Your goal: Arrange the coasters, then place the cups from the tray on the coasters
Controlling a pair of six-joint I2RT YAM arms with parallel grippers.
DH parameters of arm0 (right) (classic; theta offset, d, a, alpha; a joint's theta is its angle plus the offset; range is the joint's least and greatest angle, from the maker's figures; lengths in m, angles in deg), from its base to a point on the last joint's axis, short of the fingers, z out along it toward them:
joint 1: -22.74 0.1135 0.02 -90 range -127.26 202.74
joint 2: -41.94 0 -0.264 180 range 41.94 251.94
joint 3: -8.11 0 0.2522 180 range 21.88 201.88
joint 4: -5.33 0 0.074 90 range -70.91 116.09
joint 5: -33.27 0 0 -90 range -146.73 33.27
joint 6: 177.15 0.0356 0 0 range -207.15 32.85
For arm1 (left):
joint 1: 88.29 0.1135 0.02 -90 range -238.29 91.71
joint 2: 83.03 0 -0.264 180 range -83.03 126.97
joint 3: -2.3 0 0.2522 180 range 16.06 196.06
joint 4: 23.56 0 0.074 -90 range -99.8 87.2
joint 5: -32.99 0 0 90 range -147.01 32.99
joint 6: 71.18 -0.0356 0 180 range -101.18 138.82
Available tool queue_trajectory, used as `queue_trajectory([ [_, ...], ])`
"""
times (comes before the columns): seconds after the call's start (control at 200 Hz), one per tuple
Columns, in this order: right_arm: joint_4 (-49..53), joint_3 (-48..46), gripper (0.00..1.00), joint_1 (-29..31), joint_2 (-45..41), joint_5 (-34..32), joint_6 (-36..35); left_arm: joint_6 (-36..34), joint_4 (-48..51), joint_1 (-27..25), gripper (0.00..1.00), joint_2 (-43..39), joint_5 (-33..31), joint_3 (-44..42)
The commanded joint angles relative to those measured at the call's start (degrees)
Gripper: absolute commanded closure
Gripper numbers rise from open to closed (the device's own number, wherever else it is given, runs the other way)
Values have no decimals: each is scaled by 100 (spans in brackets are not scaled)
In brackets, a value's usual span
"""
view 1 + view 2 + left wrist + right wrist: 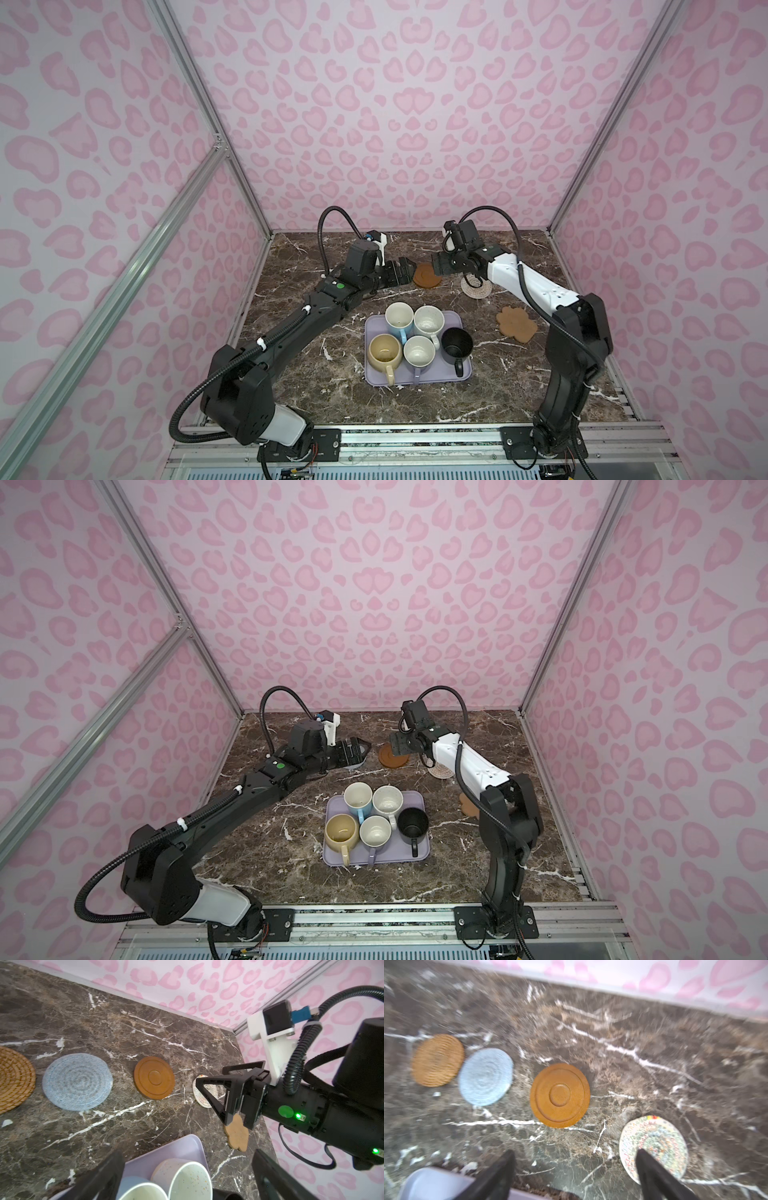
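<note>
The paw coaster point(516, 325) lies flat on the desk point(519, 374) just right of the tray's point(438, 372) far right corner, apart from the other mats. It is about as broad as long, so I judge that no axis favours one grip angle; being thin, it must be caught by an edge.

Behind the tray, four coasters lie in a row, none touching. From left to right they are the orange one point(437, 1060), the grey-blue one point(485, 1079), the brown one point(560, 1095) and the beige one point(654, 1142). All five cups point(399, 318) stand on the tray, handles mostly toward its near edge.

The right gripper point(438, 266) hangs behind the tray, over the gap between brown and beige. Its fingers point(652, 1169) are spread wide with nothing between them. The left gripper point(402, 270) hangs behind the tray's far left corner, just left of the brown mat. Its fingers point(108, 1169) are also wide and empty.

The arranging looks one mat short. From the right fingers the paw lies back toward that arm's base and out to the right, past the beige disc. The right arm is clearly the nearer; the left would have to cross over the tray.
</note>
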Motion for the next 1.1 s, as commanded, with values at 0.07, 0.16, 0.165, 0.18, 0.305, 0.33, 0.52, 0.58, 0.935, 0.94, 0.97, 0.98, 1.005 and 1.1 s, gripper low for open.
queue_trajectory([
  [0.07,-356,-871,1,198,-1052,-567,52,-40,87,-330,2,-293,-299,-18],
  [0.16,-659,-1487,1,262,-1666,-764,129,2,128,-562,2,-465,-728,-63],
  [0.165,-701,-1520,1,258,-1711,-771,132,8,133,-579,2,-473,-748,-68],
  [0.18,-798,-1645,1,260,-1812,-771,134,13,140,-641,2,-507,-892,-83],
  [0.305,-1813,-2731,1,256,-2694,-1016,31,-64,-104,-872,2,-704,-1159,-254],
  [0.33,-2079,-2987,1,255,-2843,-1080,14,-35,-177,-877,2,-704,-1068,-274],
  [0.52,-2411,-3681,1,-154,-3159,-934,327,-182,397,-1227,2,-456,-2443,140],
  [0.58,-2280,-3674,1,-426,-3014,-610,649,-187,353,-1226,2,-318,-2270,228],
  [0.935,-1887,-3459,7,-1083,-1871,-294,875,-371,-55,-1325,2,617,-1986,797],
  [0.94,-1890,-3456,7,-1091,-1858,-286,882,-372,-60,-1321,2,626,-1974,810],
  [0.97,-1896,-3412,7,-1159,-1756,-218,921,-364,-76,-1321,2,699,-1917,871],
  [0.98,-1896,-3396,7,-1184,-1719,-182,937,-364,-74,-1322,2,723,-1901,892],
  [1.005,-1904,-3350,8,-1245,-1616,-102,977,-364,-81,-1322,2,788,-1857,902],
  [1.1,-1840,-3143,9,-1468,-1245,147,1092,-436,137,-1311,3,1118,-1785,1371],
])
